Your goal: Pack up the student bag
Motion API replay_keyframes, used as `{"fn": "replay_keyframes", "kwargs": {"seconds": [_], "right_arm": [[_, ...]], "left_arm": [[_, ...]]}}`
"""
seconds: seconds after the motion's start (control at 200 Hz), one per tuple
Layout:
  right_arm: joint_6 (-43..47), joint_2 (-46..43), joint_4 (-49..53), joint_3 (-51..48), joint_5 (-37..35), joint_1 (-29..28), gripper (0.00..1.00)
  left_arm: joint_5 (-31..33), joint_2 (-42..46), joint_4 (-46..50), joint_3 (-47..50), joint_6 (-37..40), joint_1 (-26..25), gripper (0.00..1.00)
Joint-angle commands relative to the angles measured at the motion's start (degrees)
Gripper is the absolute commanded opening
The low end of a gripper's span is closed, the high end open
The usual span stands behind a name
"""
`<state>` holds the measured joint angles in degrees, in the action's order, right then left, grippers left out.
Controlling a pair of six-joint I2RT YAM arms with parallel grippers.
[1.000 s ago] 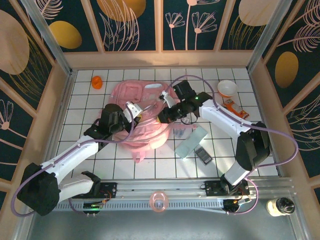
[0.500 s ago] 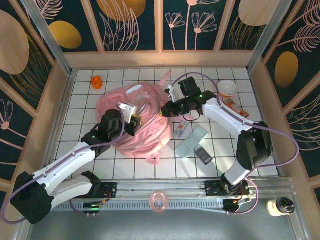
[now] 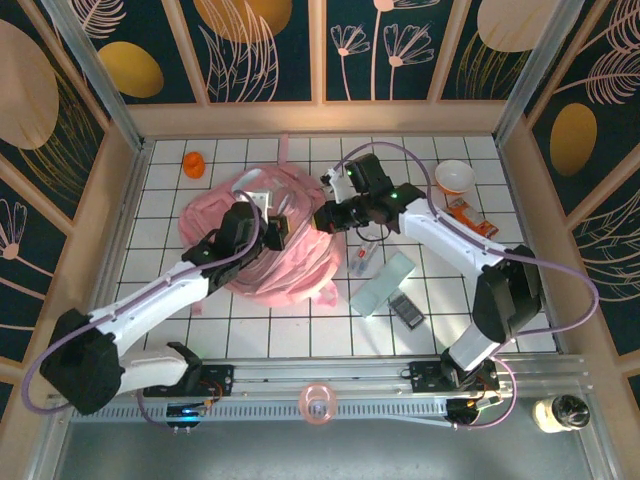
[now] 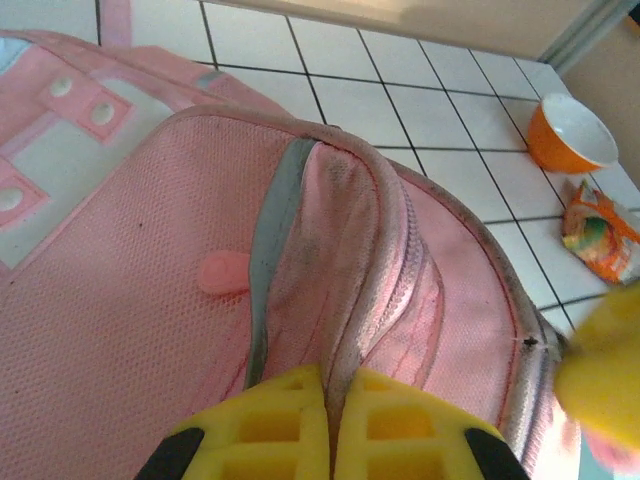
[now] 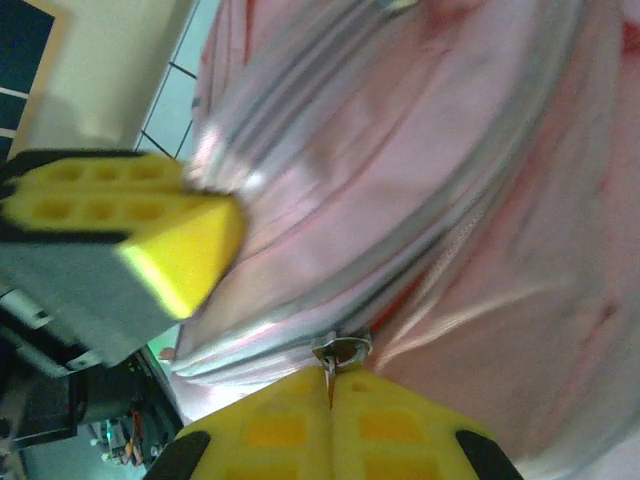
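The student bag (image 3: 298, 266), a big soft pink backpack, lies bunched on the white tiled table between the arms. My left gripper (image 3: 276, 226) is shut on a fold of the bag's pink mesh edge (image 4: 345, 330) beside its zipper seam; the yellow fingertips (image 4: 290, 395) press the fabric flat. My right gripper (image 3: 326, 216) is shut on the bag's small metal zipper pull (image 5: 342, 350), at the bag's right side. The two grippers stand close together, and the left one's yellow finger (image 5: 170, 235) shows in the right wrist view.
An orange bowl (image 3: 455, 177) and a snack packet (image 3: 470, 216) sit at the back right. A pale green flat box (image 3: 383, 283) and a dark calculator (image 3: 407, 310) lie right of the bag. A small orange object (image 3: 194, 164) is at the back left.
Both grippers have moved towards the back of the table, still shut on the bag. The bag has been dragged up and to the left and has changed shape.
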<state>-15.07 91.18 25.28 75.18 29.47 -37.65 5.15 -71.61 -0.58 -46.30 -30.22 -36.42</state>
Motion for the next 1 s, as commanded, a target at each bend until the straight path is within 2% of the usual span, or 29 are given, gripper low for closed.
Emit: {"fn": "replay_keyframes", "kwargs": {"seconds": [0.0, 0.165, 0.355, 0.405, 0.46, 0.515, 0.575, 0.786, 0.861, 0.996], "right_arm": [[-3.4, -4.79, -0.48, -1.9, 2.17, -3.17, 0.0], [-7.69, -6.03, -2.77, -4.09, 1.73, -6.16, 0.0], [-16.06, -6.93, -10.61, -10.41, -0.58, -9.95, 0.0], [-17.2, -7.91, -12.51, -11.53, -0.73, -10.16, 0.09], [-17.54, -9.62, -13.93, -12.51, -1.48, -9.76, 0.25], [-17.79, -12.13, -14.85, -13.54, -2.58, -8.54, 0.39], [-18.78, -15.4, -16.89, -15.58, -2.93, -6.48, 0.45], [-28.48, -25.25, -28.68, -26.49, 0.95, 2.99, 0.52], [-29.49, -25.55, -30.75, -27.33, 2.01, 3.65, 0.53], [-32.45, -21.99, -33.46, -25.96, 4.23, 2.93, 0.55]], "left_arm": [[8.43, -3.29, -7.41, -5.68, -2.91, 0.68, 0.0], [10.07, -7.28, -6.52, -8.39, -1.69, 0.7, 0.0], [6.72, -7.13, -9.32, -9.11, -2.3, 0.69, 0.0], [4.37, -6.67, -10.57, -9.01, -0.46, 0.69, 0.0], [2.73, -5.82, -11.38, -8.46, 1.81, 0.65, 0.0], [0.68, -4.63, -12.25, -7.22, 5.13, 0.77, 0.0], [-2.8, -3.34, -12.99, -6.1, 9.55, 1.1, 0.0], [-17.25, 0.21, -10.98, -3.97, 27.77, 2.07, 0.0], [-21.2, 1.92, -11.04, -2.34, 34.35, 2.23, 0.0], [-23.76, 3.31, -8.63, -2.13, 41.12, 2.25, 0.0]]}}
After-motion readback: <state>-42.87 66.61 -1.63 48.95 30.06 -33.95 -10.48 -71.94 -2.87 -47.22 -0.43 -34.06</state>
